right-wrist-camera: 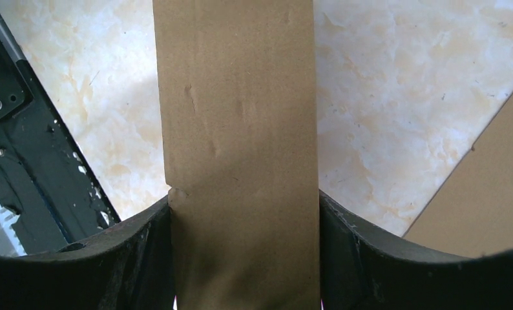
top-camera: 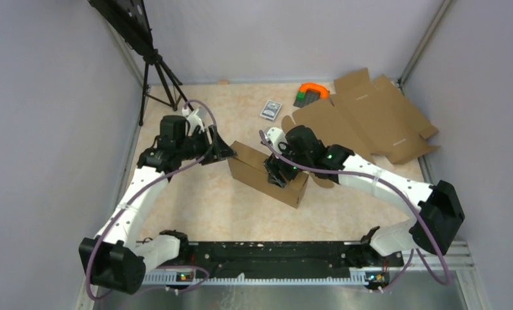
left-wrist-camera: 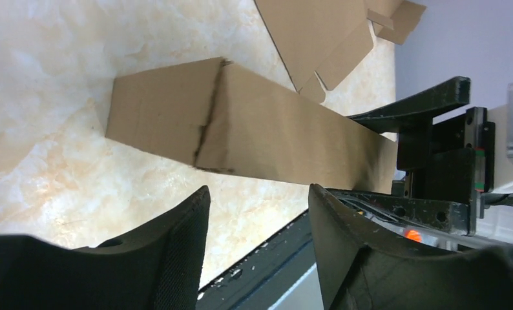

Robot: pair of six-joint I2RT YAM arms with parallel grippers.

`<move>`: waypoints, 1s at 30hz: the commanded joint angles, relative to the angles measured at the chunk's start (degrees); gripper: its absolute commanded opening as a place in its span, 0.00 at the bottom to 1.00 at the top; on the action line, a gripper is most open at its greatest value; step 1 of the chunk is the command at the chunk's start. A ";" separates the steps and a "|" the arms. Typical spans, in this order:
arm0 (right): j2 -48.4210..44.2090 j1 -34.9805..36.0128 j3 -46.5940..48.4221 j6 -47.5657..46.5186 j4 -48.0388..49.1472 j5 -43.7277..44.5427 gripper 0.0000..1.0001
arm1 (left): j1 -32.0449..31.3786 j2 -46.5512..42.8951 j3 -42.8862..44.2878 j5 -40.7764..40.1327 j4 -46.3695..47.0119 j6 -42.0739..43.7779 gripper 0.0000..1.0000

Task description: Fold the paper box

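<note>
Marbled table (top-camera: pixel 202 200), centre: plain brown box (top-camera: pixel 254 169), folded shallow and long, creased at one end. Right gripper (right-wrist-camera: pixel 244 258) clasps its sides; left gripper (left-wrist-camera: pixel 259 206) gapes empty beside its left end.

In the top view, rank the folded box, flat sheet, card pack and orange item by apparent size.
1. flat sheet
2. box, partly hidden
3. orange item
4. card pack, only slightly smaller than the orange item
</note>
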 commanded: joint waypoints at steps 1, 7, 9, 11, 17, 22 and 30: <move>2.24 -0.42 0.99 0.10 -1.20 -1.48 0.56 | -5.72 -0.70 7.50 -12.26 -5.88 5.32 0.56; 2.84 -0.38 1.64 0.13 -1.75 -2.06 0.55 | -7.53 2.89 13.81 -22.94 -13.24 8.50 0.47; 2.80 -0.43 1.57 0.09 -1.79 -2.08 0.55 | -7.47 3.19 15.06 -24.20 -14.39 9.34 0.47; 2.71 -0.41 1.59 0.06 -1.84 -2.09 0.55 | -7.43 3.52 15.99 -24.88 -15.24 10.16 0.46; 2.54 -0.44 1.50 -0.13 -2.11 -2.08 0.54 | -6.97 6.02 19.43 -22.82 -16.89 13.07 0.44; 2.70 -0.45 1.61 -0.12 -2.06 -2.42 0.54 | -6.94 9.52 20.97 -18.04 -16.55 14.01 0.40; 2.90 -0.42 1.70 -0.12 -2.18 -3.09 0.52 | -6.73 12.77 21.80 -16.64 -16.85 13.96 0.32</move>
